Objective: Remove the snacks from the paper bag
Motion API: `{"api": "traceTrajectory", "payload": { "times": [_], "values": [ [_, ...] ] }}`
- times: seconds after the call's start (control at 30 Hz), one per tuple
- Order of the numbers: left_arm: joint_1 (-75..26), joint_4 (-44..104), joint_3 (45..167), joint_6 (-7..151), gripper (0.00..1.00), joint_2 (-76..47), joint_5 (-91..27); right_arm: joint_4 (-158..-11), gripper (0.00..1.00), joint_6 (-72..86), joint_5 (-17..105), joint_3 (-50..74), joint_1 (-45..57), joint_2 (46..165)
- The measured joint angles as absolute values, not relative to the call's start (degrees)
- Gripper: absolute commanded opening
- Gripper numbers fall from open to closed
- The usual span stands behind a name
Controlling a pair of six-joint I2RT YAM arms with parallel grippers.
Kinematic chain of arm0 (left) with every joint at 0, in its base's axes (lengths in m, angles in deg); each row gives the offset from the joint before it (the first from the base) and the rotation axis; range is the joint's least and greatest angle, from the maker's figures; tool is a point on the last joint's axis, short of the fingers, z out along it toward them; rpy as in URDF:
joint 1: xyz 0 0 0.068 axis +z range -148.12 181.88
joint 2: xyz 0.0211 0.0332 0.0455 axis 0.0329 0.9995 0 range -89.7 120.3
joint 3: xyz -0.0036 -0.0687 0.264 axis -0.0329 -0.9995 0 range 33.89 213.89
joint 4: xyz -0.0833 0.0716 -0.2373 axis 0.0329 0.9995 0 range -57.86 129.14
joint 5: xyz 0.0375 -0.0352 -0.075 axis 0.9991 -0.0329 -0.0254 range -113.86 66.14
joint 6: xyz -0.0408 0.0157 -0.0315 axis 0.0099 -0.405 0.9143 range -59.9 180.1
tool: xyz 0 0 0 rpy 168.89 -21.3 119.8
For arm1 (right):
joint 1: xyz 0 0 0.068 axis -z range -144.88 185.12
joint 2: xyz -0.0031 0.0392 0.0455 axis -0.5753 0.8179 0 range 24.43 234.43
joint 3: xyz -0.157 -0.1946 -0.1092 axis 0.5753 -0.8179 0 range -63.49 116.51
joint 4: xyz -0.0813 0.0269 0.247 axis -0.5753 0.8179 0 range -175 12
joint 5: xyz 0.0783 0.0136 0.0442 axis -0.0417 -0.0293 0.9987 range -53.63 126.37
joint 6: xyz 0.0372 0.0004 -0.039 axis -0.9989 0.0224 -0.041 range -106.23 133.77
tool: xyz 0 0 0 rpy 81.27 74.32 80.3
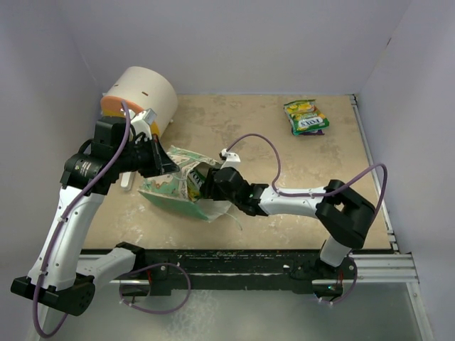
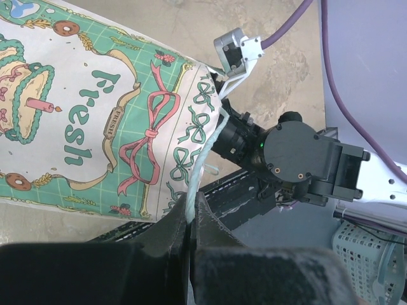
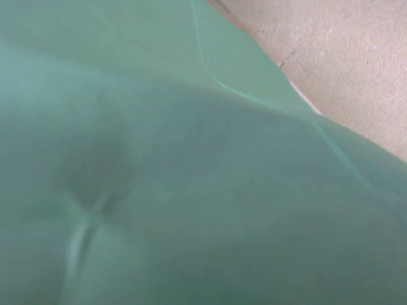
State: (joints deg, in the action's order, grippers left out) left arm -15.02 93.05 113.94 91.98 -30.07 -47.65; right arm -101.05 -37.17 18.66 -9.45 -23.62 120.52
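Note:
The green paper bag (image 1: 174, 188) with its cream printed panel lies on its side left of centre; it also shows in the left wrist view (image 2: 95, 108). My left gripper (image 1: 163, 166) is shut on the bag's pale string handle (image 2: 198, 171), its jaws (image 2: 189, 216) closed around the string. My right gripper (image 1: 209, 183) is pushed into the bag's mouth and its fingers are hidden. The right wrist view shows the green bag wall (image 3: 191, 178) and some of the table. A green-yellow FOX'S packet (image 1: 304, 112) and a purple packet (image 1: 313, 126) lie on the table at the far right.
A big cream cylinder with an orange face (image 1: 142, 96) stands at the back left, close behind my left arm. A white stick-shaped piece (image 1: 126, 182) lies left of the bag. White walls enclose the table. A black rail (image 1: 234, 259) runs along the near edge.

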Motion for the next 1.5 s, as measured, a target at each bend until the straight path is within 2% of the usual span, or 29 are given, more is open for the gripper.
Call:
{"api": "traceTrajectory", "payload": {
  "times": [0.23,0.37,0.5,0.6,0.73,0.9,1.17,1.5],
  "values": [
    [-15.0,93.0,113.9,92.0,0.0,-30.0,-47.7,-102.3,0.54,-39.8,19.5,-9.4,-23.8,122.6],
    [-15.0,93.0,113.9,92.0,0.0,-30.0,-47.7,-105.9,0.49,-41.0,20.3,-9.3,-23.8,123.8],
    [-15.0,93.0,113.9,92.0,0.0,-30.0,-47.7,-107.9,0.32,-43.9,20.8,-7.7,-23.7,125.6],
    [-15.0,93.0,113.9,92.0,0.0,-30.0,-47.7,-107.9,0.15,-45.5,20.8,-5.2,-23.6,127.3],
    [-15.0,93.0,113.9,91.9,0.0,-30.0,-47.7,-109.3,0.0,-46.0,20.9,-4.5,-23.3,127.5],
    [-15.0,93.0,113.9,91.9,0.0,-30.0,-47.6,-112.5,0.0,-43.4,22.0,-6.1,-23.3,125.9],
    [-15.0,93.2,113.9,91.9,0.0,-29.9,-44.9,-112.4,0.0,-37.8,27.5,-7.7,-23.3,116.0],
    [-15.0,94.1,115.6,91.9,0.0,-29.9,-39.0,-100.5,0.0,-34.6,30.4,-7.7,-23.3,106.4]
  ]
}}
